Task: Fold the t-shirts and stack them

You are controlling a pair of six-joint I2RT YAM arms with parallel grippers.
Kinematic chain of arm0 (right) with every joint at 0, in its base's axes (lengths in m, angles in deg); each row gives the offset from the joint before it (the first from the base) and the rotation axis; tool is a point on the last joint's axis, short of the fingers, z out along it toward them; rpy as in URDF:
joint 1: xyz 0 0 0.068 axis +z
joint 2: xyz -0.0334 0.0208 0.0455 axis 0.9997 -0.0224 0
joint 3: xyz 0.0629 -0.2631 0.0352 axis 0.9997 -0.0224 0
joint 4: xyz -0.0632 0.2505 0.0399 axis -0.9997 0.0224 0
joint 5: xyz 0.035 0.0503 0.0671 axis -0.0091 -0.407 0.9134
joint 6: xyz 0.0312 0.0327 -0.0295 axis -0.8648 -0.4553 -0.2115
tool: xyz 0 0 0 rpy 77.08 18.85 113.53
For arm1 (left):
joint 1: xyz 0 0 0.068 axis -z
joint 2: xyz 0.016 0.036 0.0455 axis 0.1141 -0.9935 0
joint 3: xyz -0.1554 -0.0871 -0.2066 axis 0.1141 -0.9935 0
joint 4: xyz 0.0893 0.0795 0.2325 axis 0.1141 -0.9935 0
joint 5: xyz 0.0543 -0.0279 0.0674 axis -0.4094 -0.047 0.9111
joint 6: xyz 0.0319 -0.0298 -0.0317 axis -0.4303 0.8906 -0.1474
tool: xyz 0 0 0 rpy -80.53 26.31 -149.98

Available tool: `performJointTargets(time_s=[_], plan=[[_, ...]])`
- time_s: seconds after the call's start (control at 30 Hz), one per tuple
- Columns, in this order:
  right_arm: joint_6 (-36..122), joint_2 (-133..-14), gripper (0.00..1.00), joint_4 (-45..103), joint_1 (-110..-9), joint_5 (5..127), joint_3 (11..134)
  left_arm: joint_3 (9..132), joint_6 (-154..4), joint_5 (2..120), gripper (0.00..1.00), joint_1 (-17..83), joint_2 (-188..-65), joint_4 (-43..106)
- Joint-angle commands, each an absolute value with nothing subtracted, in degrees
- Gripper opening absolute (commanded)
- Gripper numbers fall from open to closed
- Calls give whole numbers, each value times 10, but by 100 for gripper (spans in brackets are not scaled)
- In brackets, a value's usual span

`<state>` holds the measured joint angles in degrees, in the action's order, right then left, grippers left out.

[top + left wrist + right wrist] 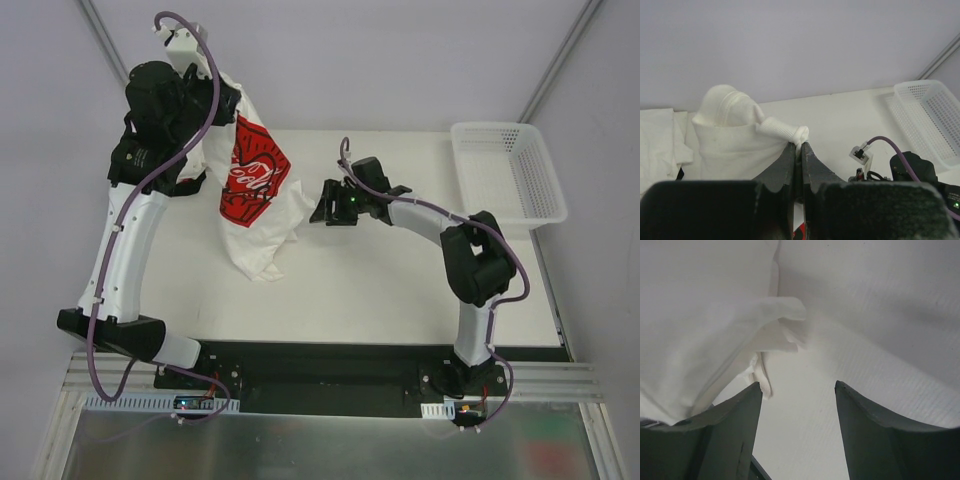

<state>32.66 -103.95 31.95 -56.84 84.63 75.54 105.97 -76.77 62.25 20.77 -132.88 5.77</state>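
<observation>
White counter [400, 290], shirt [250, 230] hung up off it for a second grab.
Left fingers [796, 150] pressed together on a white fold, held high at far left to drape cloth full length and open it out. Red print with white lettering facing right arm. Lower end at or just above counter, cannot tell which. Right fingers [326, 208] spread, nothing between, just beside shirt's right edge, cloth only at left of wrist view, bare counter ahead. Likely lined up to catch a side edge or sleeve for stretching shirt flat. Folding not begun. More white cloth [660, 145] lying at counter's left, probably other shirts waiting. Basket [500, 126] at far right corner, well apart, unused.
</observation>
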Motion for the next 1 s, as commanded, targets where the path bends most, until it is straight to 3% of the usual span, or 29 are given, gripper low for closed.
performJointTargets(time_s=[0.0, 0.5, 0.97], plan=[[319, -1023, 63, 305, -542, 863, 773, 1082, -781, 644, 0, 210, -1343, 99], [322, -1063, 63, 300, -467, 843, 831, 1092, -792, 645, 0, 209, -1343, 99], [346, -1237, 63, 355, -503, 840, 1039, 1070, -799, 653, 0, 209, -1324, 99]])
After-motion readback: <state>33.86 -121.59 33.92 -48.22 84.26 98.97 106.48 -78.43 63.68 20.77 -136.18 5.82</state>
